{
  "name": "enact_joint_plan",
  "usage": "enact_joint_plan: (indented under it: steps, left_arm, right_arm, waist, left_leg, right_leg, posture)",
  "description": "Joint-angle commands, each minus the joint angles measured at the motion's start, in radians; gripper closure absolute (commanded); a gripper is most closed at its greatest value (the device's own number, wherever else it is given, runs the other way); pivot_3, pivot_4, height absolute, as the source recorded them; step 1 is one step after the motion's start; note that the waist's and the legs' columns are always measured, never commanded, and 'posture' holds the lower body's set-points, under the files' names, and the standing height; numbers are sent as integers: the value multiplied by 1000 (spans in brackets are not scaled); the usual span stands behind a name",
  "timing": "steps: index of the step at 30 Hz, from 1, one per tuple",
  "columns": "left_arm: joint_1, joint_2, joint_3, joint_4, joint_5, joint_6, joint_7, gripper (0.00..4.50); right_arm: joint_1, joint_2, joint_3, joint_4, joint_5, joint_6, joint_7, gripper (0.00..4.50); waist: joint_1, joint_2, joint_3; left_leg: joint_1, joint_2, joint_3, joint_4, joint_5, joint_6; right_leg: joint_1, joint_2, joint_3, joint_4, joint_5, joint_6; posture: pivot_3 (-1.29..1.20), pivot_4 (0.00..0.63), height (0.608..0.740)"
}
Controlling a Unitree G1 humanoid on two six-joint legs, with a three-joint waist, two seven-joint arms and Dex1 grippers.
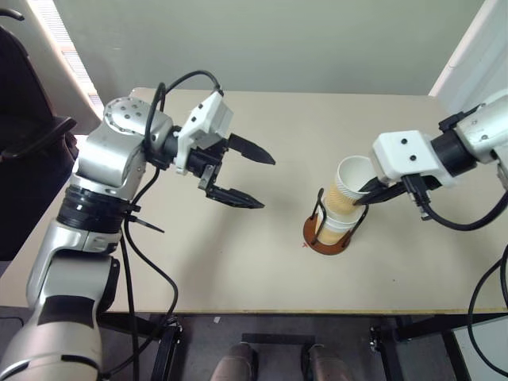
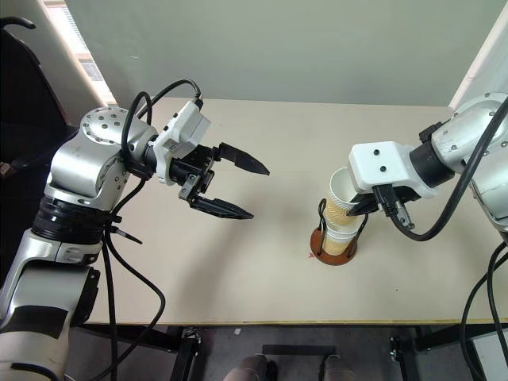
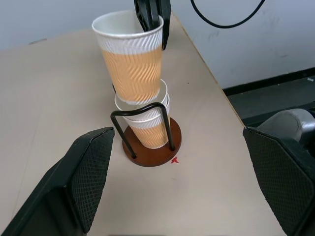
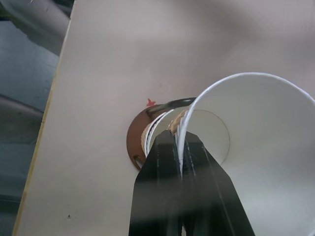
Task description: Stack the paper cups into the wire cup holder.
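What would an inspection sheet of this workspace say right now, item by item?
Surface: beige table, with a small red mark beside the holder.
Job's things: wire cup holder holds two nested cups; a third cup sits tilted in the top of the stack, not yet pushed down.
Clutter: nothing seen.
Grippers: right gripper is shut on the third cup's rim, one finger inside, one outside; left gripper is open, holds nothing, and hangs above the table left of the holder.
Cables: black cables loop along both arms.
Surroundings: pale wall behind the table; a dark chair at the left.
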Motion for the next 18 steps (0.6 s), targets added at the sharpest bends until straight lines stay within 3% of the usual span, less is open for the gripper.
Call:
enact_joint_plan:
  steps: [1, 5, 6, 9, 15, 16, 18]
  left_arm:
    - [-26, 8, 34, -29, -2, 7, -30, 0]
    - [-25, 9, 32, -29, 1, 7, -30, 0]
    - [-24, 9, 32, -30, 2, 6, -30, 0]
    - [-24, 8, 30, -31, 4, 6, -30, 0]
    - [-22, 10, 24, -28, 9, 1, -32, 0]
    - [-20, 10, 25, -28, 10, 2, -31, 0]
    - [-12, 18, 31, -31, 14, 11, -22, 0]
  right_arm:
    - [8, -2, -1, -10, -24, -40, 5, 4469]
    - [28, -10, 16, -7, -46, -80, 5, 4469]
    - [31, -10, 21, -2, -60, -93, 5, 4289]
    - [28, 3, 14, 8, -79, -92, 4, 3542]
    - [-55, 68, -53, 46, -39, 60, -44, 1377]
    - [-72, 75, -70, 54, -24, 102, -54, 1126]
    - [-108, 75, -129, 73, 28, 245, -84, 1126]
  waist:
    - [0, 0, 0]
    - [0, 0, 0]
    - [0, 0, 0]
    - [0, 0, 0]
    - [-3, 0, 0]
    - [-3, 0, 0]
    - [-1, 0, 0]
  left_leg:
    - [0, 0, 0, 0, 0, 0]
    - [0, 0, 0, 0, 0, 0]
    - [0, 0, 0, 0, 0, 0]
    - [0, 0, 0, 0, 0, 0]
    - [0, 0, 0, 0, 0, 0]
    - [0, 0, 0, 0, 0, 0]
    - [0, 0, 0, 0, 0, -1]
  right_leg:
    - [0, 0, 0, 0, 0, 0]
    - [0, 0, 0, 0, 1, 1]
    - [0, 0, 0, 0, 1, 1]
    - [0, 0, 0, 0, 1, 2]
    - [0, 0, 0, 1, 1, 2]
    - [-1, 0, 0, 1, 1, 2]
    - [0, 0, 0, 0, 1, 1]
  posture:
    - [0, 150, 740]
    - [0, 150, 740]
    - [0, 150, 740]
    - [0, 150, 740]
    - [0, 150, 740]
    - [0, 150, 740]
    - [0, 150, 740]
